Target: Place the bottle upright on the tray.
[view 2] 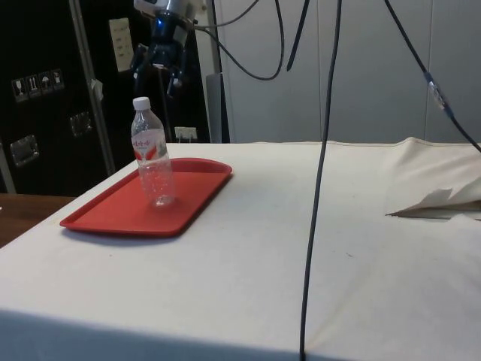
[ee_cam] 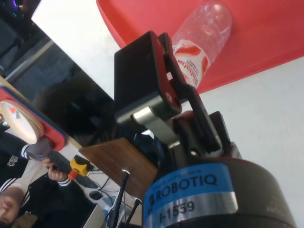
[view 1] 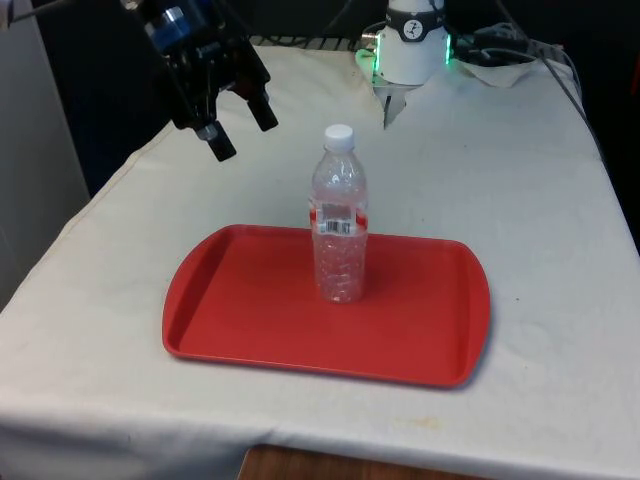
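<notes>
A clear plastic bottle [view 1: 339,225] with a white cap and a red-and-white label stands upright near the middle of the red tray [view 1: 240,310]. The side view has the same bottle [view 2: 152,162] standing on the tray [view 2: 113,214], near its middle. My gripper [view 1: 245,136] hangs in the air well above the table, off the tray's far corner at the front view's left. It is open, with nothing between its fingers, and clear of the bottle. From the side, the gripper [view 2: 158,71] is above and behind the bottle. Past one black finger [ee_cam: 142,71], the wrist view looks down on the bottle [ee_cam: 202,40] and the tray [ee_cam: 266,33].
White cloth covers the table around the tray. A crumpled fold of cloth [view 2: 440,199] lies at the side view's right. A black cable [view 2: 323,150] hangs down in front of the side camera. In the wrist view, a person's hand [ee_cam: 47,164] holds a controller beyond the table's edge.
</notes>
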